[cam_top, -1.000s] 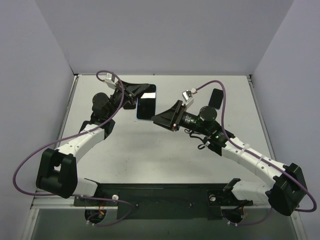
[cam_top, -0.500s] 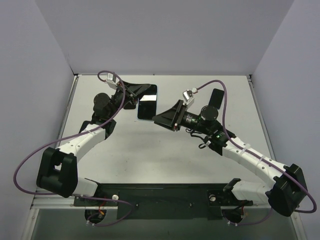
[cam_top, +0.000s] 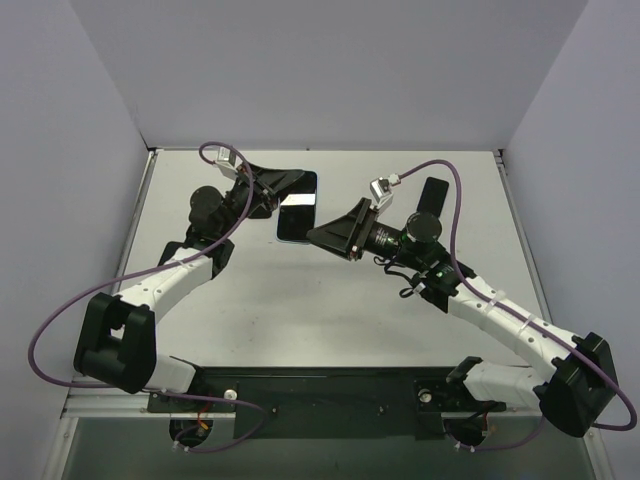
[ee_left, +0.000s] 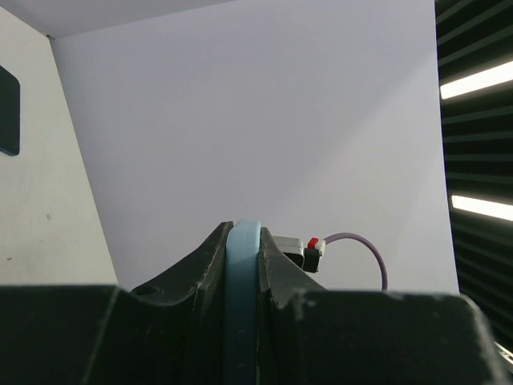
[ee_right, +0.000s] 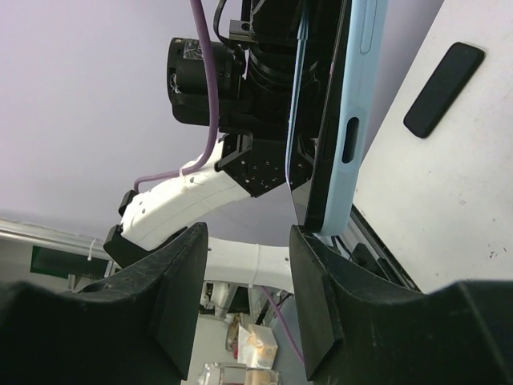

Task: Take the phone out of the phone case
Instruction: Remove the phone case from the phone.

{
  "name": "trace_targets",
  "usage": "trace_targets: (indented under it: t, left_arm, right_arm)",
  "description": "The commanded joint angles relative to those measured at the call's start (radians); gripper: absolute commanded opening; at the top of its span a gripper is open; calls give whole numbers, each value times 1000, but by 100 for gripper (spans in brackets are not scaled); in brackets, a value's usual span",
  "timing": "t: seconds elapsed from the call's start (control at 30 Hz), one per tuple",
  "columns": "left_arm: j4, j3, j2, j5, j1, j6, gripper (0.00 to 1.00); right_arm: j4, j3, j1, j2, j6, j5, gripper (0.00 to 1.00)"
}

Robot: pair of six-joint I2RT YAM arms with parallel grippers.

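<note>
The phone (cam_top: 297, 214), dark-screened and in a light blue phone case (ee_right: 359, 88), is held up off the table at the back centre. My left gripper (cam_top: 283, 184) is shut on its upper left edge. In the left wrist view the blue case edge (ee_left: 242, 305) is pinched between both fingers. My right gripper (cam_top: 317, 238) is open at the phone's lower right corner. In the right wrist view that corner hangs just over the right finger (ee_right: 321, 289), and nothing lies between the fingers.
A flat black slab (cam_top: 432, 195) lies on the white table (cam_top: 300, 310) at the back right, also seen in the left wrist view as the slab (ee_right: 443, 78). Grey walls enclose the table on three sides.
The left gripper and the phone have shifted slightly to the right. The right gripper has followed a little right, still open.
</note>
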Motion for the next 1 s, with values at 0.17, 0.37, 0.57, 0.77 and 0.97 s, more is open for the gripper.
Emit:
trace_targets:
  t: [0.17,0.37,0.57,0.77,0.97]
  left_arm:
    - [163,36,-5,2,-6,-96,0]
    - [166,41,-5,0,-3,-102,0]
    - [157,42,-8,0,1,-104,0]
    - [158,44,-9,0,1,-105,0]
    - [164,42,-14,3,-9,-113,0]
  right_arm:
    - [74,-2,0,-10,-7,-2,41]
    - [61,-12,0,-21,-13,1,41]
    - [47,-15,0,-33,-22,-7,41]
    - [47,-17,-1,-35,-27,-5,41]
    - [50,1,-3,-20,-21,4,41]
